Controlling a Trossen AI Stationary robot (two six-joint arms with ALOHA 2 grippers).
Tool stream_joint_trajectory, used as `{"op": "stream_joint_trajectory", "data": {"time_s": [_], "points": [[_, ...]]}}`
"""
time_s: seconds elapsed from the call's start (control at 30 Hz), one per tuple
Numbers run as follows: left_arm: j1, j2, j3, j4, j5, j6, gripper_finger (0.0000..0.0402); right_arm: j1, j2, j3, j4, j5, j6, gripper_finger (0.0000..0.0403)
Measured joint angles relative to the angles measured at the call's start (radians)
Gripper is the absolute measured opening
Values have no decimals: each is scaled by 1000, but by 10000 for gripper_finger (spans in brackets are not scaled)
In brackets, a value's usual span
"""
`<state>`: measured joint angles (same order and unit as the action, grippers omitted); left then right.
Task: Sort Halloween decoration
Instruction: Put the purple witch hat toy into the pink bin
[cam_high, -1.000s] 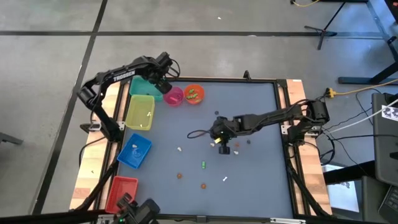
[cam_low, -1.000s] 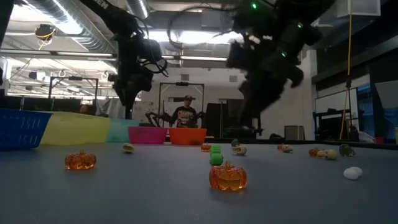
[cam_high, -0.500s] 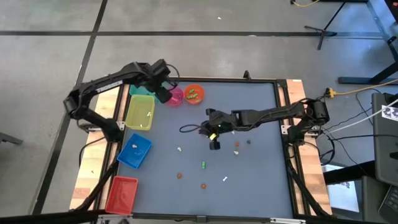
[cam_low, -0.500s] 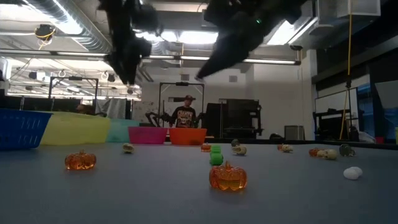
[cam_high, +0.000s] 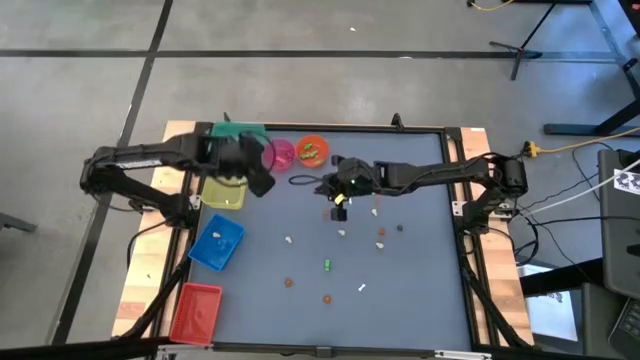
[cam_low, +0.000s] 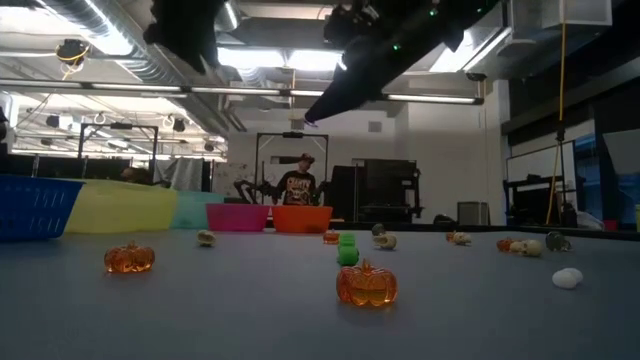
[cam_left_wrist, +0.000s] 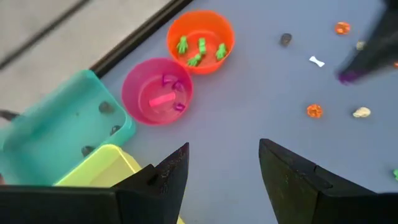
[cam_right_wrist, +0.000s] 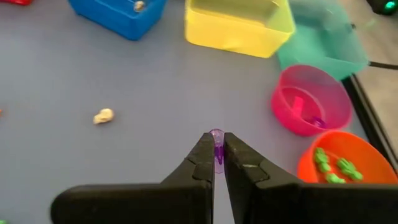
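Note:
My right gripper (cam_right_wrist: 217, 151) is shut on a tiny dark purple trinket (cam_right_wrist: 216, 137), in the air near the pink bowl (cam_right_wrist: 311, 99) and the orange bowl (cam_right_wrist: 341, 163). From above, this gripper (cam_high: 337, 208) hangs over the table's far middle. My left gripper (cam_left_wrist: 224, 158) is open and empty. It hovers by the yellow bin (cam_high: 222, 190), on the near side of the pink bowl (cam_left_wrist: 157, 92). Small trinkets lie loose on the table, among them orange pumpkins (cam_low: 366, 284), a green piece (cam_high: 327, 265) and white bits (cam_high: 362, 288). My right gripper pinches the purple trinket between its two fingertips. The trinket's end (cam_right_wrist: 216, 134) pokes out just past the tips. The fingers slant down from the table's right side. The trinket is lifted clear of the table.
Along the left edge stand a teal bin (cam_high: 235, 132), the yellow bin, a blue bin (cam_high: 217, 243) and a red bin (cam_high: 196, 310). The orange bowl (cam_left_wrist: 200, 40) holds green pieces and the pink bowl holds purple ones. A person (cam_low: 300, 185) stands beyond the far edge.
My right gripper has risen from the table's middle and moved toward the far edge and the bowls, staying shut. My left gripper has drawn back from over the pink bowl toward the near edge, beside the yellow bin, and has risen.

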<state>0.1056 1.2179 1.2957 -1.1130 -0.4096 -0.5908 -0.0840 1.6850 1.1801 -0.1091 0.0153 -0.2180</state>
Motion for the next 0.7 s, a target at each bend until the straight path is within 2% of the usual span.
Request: {"op": "stream_joint_trajectory", "data": {"time_s": [0.17, 0.37, 0.5, 0.6, 0.7], "points": [[-162, 7, 0, 0, -99, -58, 178, -50, 0, 0, 40, -8, 0, 19], [-296, 21, 0, 3, -131, -133, 178, -98, 0, 0, 200, -8, 0, 19], [-354, 36, -1, 16, -133, -166, 178, -126, 26, 0, 381, -47, -10, 19], [-384, 45, -1, 23, -135, -166, 178, -146, 75, 0, 538, -104, -16, 19], [-404, 53, -1, 27, -139, -167, 178, -159, 137, 17, 627, -112, -17, 19]]}}
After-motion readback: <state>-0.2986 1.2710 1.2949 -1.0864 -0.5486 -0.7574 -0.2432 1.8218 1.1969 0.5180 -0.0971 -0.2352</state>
